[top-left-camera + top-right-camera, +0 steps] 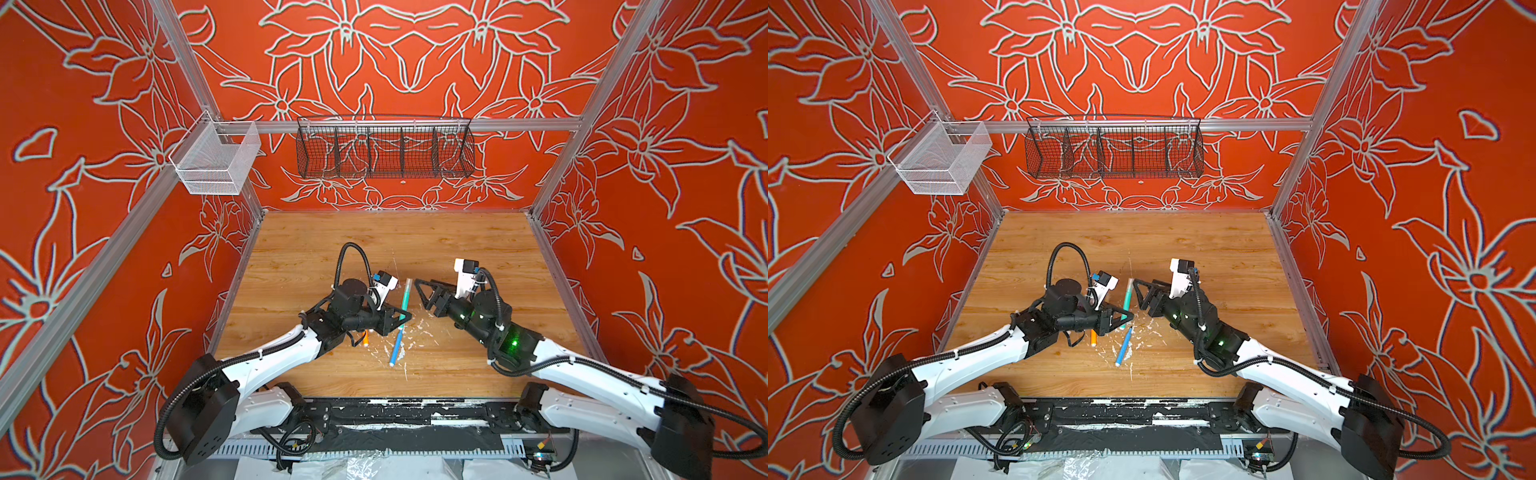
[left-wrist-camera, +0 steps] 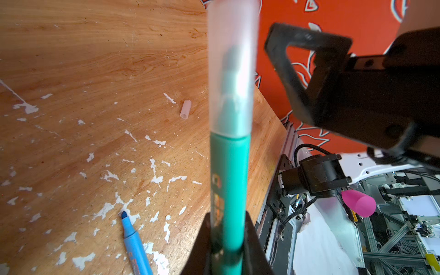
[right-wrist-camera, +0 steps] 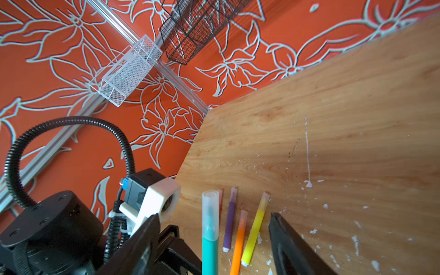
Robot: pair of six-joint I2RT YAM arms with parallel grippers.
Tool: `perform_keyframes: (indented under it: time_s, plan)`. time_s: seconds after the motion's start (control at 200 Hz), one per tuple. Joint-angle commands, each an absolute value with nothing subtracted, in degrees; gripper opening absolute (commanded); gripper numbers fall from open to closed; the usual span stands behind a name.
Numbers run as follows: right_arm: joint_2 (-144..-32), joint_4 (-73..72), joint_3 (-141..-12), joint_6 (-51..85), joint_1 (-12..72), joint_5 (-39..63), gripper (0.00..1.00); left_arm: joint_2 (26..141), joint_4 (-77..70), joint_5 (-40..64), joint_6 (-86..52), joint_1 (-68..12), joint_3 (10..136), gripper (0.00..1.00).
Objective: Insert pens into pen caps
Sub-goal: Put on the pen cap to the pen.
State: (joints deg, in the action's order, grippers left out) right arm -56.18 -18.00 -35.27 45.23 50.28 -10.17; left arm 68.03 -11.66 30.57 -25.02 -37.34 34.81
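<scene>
Wood-grain table (image 2: 95, 59) — scuffed, flecked with chipped white; the green pen (image 2: 229, 190) is smooth plastic, its cap (image 2: 232, 71) frosted, translucent; the basket (image 1: 384, 151) is black wire.

Orange pen (image 1: 365, 337) mostly hidden beneath left arm (image 1: 286, 349).

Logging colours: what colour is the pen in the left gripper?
Teal-green pen; clearest in left wrist view.

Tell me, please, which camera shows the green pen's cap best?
The left wrist view: the cap is large, with the green pen seated inside. The right wrist view shows the cap smaller; both top views, only tiny.
</scene>
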Motion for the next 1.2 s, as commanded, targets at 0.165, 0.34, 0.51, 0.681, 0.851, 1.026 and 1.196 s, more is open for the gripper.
perform_keyframes:
  time_s: [0.165,0.34,0.51,0.681,0.851,1.026,1.196]
  plan:
    - [-60.4,-3.7,-46.8,43.3,50.6,-11.9,0.5,61.1,-4.6,7.8,-11.8,-48.5,35.9,0.0]
    - [-63.5,-2.9,-48.4,44.0,50.5,-10.8,0.45,60.5,-1.6,-0.3,-10.4,-51.4,37.1,0.0]
    - [-64.4,-3.5,-47.9,44.6,50.6,-9.7,0.43,60.6,-1.7,-0.4,-10.6,-51.4,37.2,0.0]
    - [-65.4,-3.5,-48.6,44.2,50.6,-7.7,0.42,61.0,-1.5,-0.3,-10.8,-51.4,37.4,0.0]
    - [-65.8,-3.9,-49.0,44.1,50.7,-6.9,0.42,61.0,-1.4,-0.4,-10.8,-51.4,37.4,0.0]
    - [-65.4,-3.5,-49.8,43.0,50.7,-7.9,0.42,61.1,-1.4,-0.1,-10.9,-51.4,37.4,0.0]
    - [-64.5,-2.6,-51.1,41.9,50.8,-8.2,0.43,60.7,-1.4,0.0,-10.9,-51.4,37.4,0.0]
